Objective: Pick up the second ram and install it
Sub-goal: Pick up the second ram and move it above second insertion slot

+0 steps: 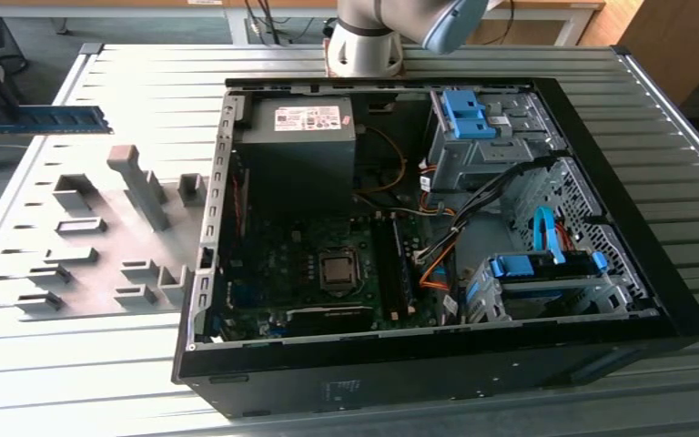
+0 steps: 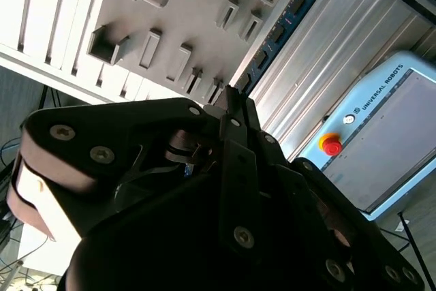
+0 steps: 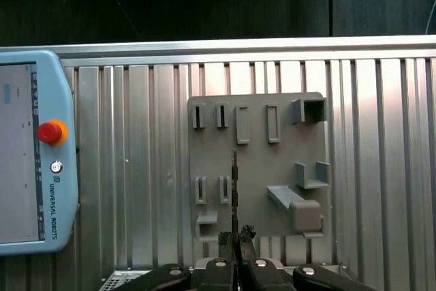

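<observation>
The second ram [image 1: 52, 118] hangs in the air outside the computer case [image 1: 386, 387], off the case's wall on the exterior view's left. Below it is the grey holder plate [image 1: 101, 246], which lies on the tabletop [image 1: 143, 64] just beside the case. The jaws are clenched near the middle of the stick. In the second wrist view the board [image 2: 279, 32] runs out from them with its black chips showing.

It looks light, stiff and thin, and probably brittle. Gripped near its middle, it could pivot if nudged. The safest hold is likely on the bare long edges, clear of the chips and the contact row.

Count: 1 ram stick, 1 case, 1 holder plate, 1 teach pendant [image 3: 34, 148], and 2 bright-blue clips [image 1: 465, 111] inside the case.
</observation>
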You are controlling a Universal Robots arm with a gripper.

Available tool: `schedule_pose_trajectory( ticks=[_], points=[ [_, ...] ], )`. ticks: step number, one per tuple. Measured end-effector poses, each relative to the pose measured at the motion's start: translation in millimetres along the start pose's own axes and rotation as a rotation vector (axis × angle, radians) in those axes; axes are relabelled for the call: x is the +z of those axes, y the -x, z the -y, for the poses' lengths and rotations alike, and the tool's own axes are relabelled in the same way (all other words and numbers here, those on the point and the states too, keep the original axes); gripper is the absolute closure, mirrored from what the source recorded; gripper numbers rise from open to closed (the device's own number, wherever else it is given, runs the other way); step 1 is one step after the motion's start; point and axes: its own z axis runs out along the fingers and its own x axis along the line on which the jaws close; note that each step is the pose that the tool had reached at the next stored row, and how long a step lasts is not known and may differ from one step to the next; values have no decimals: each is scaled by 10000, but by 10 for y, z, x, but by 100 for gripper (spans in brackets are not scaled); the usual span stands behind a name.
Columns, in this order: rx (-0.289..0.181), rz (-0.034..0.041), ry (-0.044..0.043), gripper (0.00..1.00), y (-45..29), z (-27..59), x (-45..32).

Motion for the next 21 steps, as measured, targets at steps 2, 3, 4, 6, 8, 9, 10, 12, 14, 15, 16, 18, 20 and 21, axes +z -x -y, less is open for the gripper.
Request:
schedule_pose_trajectory(
  ticks=[2,3,4,6,8,9,10,12,14,15,16,18,20,21],
  points=[
    [0,-1,1,86,1,29,-1],
    [-1,0,1,86,2,43,-1],
    [0,0,1,86,2,57,-1],
    [0,0,0,86,4,85,-2],
    [0,-1,1,86,5,114,-3],
    [0,0,0,86,5,131,-3],
    [0,0,0,86,6,145,-3],
    [0,0,1,86,7,174,-3],
    [0,-1,1,86,8,203,-4],
    [0,0,1,86,9,219,-4],
    [0,-1,1,86,10,234,-5],
    [-1,0,1,86,11,265,-5],
    [-1,-1,1,86,12,295,-6],
    [-1,0,1,86,13,310,-6]
  ],
)
